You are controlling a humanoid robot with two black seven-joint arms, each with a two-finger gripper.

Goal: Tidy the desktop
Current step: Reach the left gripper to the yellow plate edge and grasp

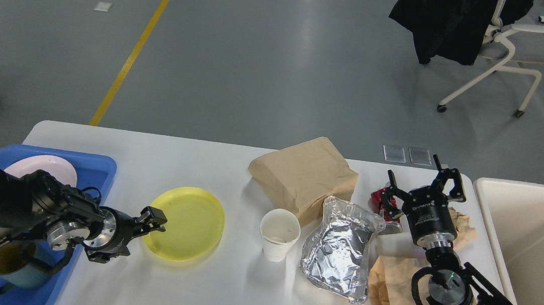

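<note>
The bench [217, 288] fills the lower view, dishes sorted into the blue tray [98, 167] at left and trash piled right by the cream bin [525, 199] — looks like a sort by type. Left gripper [156, 218] sits low at the yellow plate [183, 223] rim, can't tell its jaws; right gripper [422, 186] spread wide over the red can [379, 200], holding nothing.

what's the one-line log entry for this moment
left gripper: at yellow plate rim | right gripper: open, over red can | desktop: cluttered
</note>
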